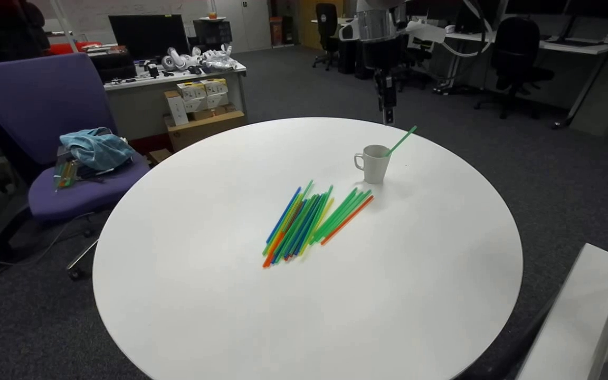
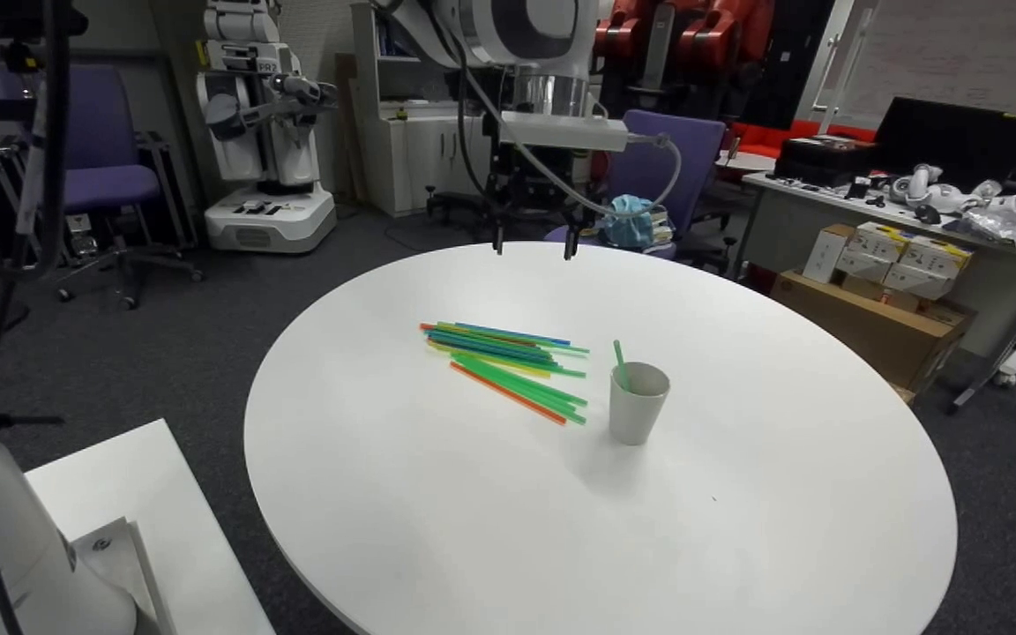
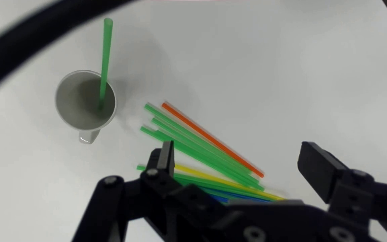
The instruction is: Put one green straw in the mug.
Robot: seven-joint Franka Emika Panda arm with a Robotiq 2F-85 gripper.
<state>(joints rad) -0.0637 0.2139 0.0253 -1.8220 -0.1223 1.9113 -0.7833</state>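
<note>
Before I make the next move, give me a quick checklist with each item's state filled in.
1. Green straw in the mug: ok, it stands tilted inside.
2. Only one straw inside: ok, in the wrist view.
3. Mug upright on the table: ok.
4. Tool open and holding nothing: ok.
5. Tool apart from the mug and the loose straws: ok, raised off the table.
6. Straw's lower end touching the mug's bottom: cannot tell.

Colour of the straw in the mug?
Green; the straw leaning in the white mug shows best in the wrist view.
</note>
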